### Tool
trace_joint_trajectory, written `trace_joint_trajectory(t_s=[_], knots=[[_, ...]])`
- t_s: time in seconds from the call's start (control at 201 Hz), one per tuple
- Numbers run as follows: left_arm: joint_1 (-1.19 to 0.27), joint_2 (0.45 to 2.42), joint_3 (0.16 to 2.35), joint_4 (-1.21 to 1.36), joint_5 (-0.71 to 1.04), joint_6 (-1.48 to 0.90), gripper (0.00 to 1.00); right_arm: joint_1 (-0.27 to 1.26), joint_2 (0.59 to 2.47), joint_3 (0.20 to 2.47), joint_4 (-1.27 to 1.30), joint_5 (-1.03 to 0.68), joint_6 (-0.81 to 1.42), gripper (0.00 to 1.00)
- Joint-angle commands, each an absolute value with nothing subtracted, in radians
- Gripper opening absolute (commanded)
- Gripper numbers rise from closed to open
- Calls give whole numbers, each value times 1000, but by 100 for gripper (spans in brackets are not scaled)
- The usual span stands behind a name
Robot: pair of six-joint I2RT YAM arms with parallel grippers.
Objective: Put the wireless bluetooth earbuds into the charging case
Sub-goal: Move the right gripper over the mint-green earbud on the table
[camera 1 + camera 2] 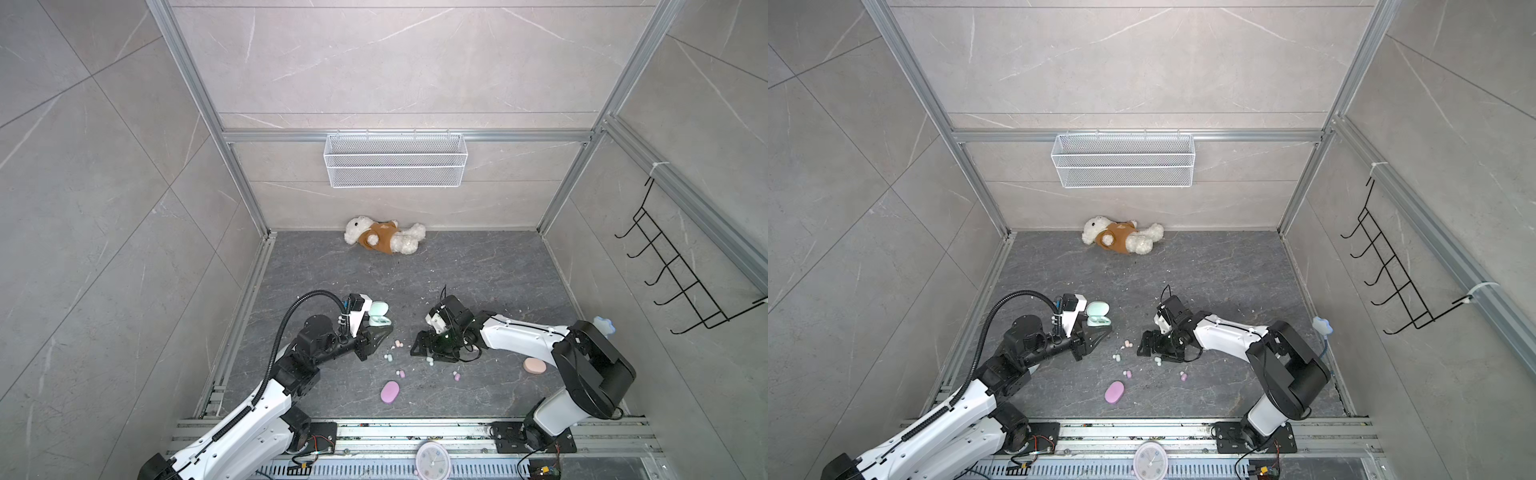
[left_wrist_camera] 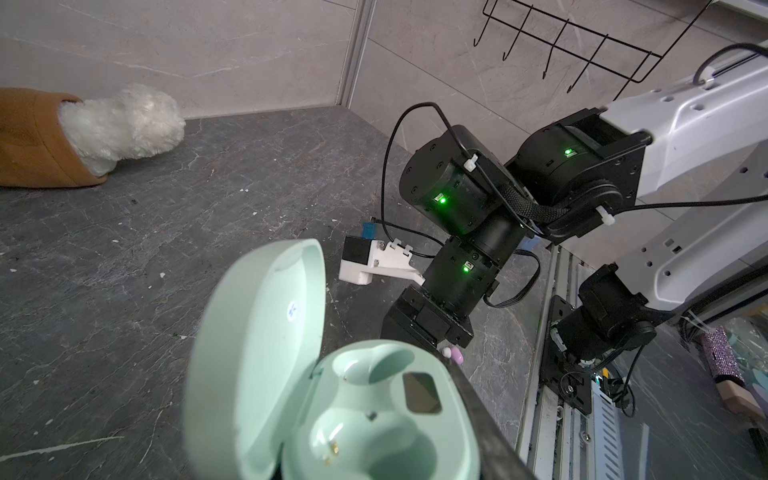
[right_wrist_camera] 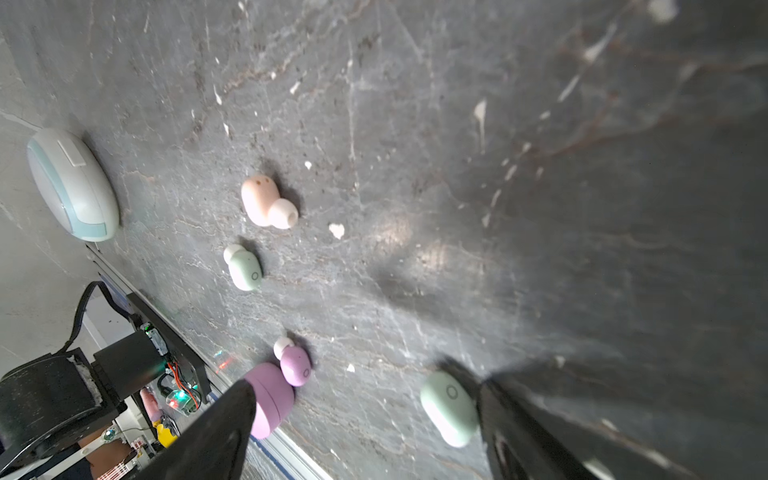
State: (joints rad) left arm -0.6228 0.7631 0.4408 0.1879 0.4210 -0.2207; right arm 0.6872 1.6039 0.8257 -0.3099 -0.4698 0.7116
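Right claw (image 3: pixel 363 382) hangs low over the bench (image 1: pixel 478 282), jaws spread wide. One mint bud (image 3: pixel 451 409) lies between them, hard up against one finger (image 3: pixel 519 432). From where I stand, the worry is that off-centre spot. If the claw closes now, that finger would likely shove the bud before the other arrives, and a smooth little bean like that could squirt out or roll. White specks (image 3: pixel 336 230) litter the stone under the claw, and one might get pinched along with the bud.

Just beyond the claw a lilac bud (image 3: pixel 295 365) lies beside the lilac case (image 3: pixel 266 399). Past those are the second mint bud (image 3: pixel 244 268) and a peach bud (image 3: pixel 266 203). A careless sweep of the open finger could scatter them.

Farther across, the left claw (image 1: pixel 376 328) is clamped on the mint case (image 2: pixel 365 424), lid open, both wells empty. That is a small target, and a bud brought in the wrong way round probably won't seat.

The bench is dark veined stone, scuffed and crumb-strewn. Well past both claws a teddy (image 1: pixel 384 237) lies against the pale back wall, with a wire basket (image 1: pixel 395 160) hung above it. A hook rack (image 1: pixel 681 270) is on the wall out past the right arm.
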Motion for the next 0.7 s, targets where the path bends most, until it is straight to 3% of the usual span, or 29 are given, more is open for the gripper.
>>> trace_joint_trajectory(t_s=[0.0, 0.697], knots=[[-619, 743, 453, 226, 418, -229, 12, 701, 1592, 847, -354, -483, 718, 86], [-621, 736, 466, 187, 416, -218, 13, 744, 1591, 906, -394, -463, 728, 85]])
